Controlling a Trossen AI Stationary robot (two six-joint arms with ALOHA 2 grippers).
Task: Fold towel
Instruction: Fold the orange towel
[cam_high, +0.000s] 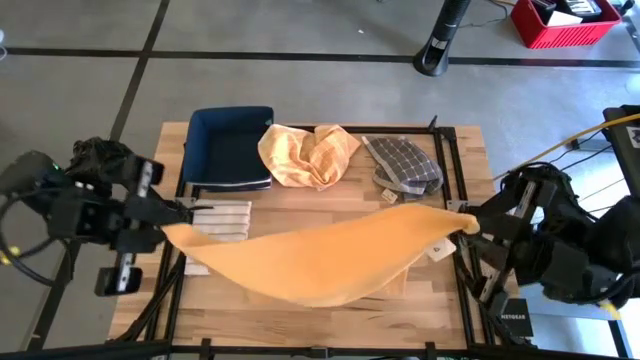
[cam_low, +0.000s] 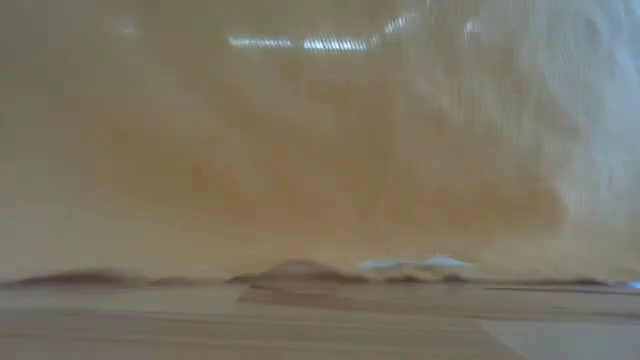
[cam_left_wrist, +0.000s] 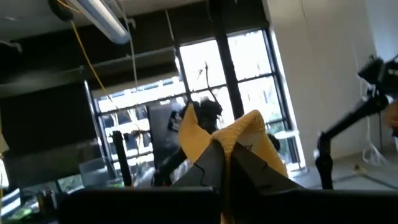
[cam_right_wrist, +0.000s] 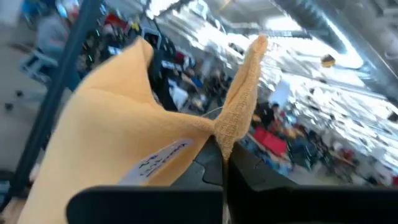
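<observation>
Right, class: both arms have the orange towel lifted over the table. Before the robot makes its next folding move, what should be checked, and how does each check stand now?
1. Left tool shut on a corner of the orange towel: ok.
2. Right tool shut on the opposite corner: ok.
3. Towel hangs between the two tools, sagging in the middle: ok.
4. Towel's lower edge off the table: cannot tell.
5. Striped cloth sits partly under the towel's left end: not ok for laying down there.
6. Blue bin, crumpled orange checked cloth and grey checked cloth lie beyond the towel: ok.

Even overhead light, blurred low view
</observation>
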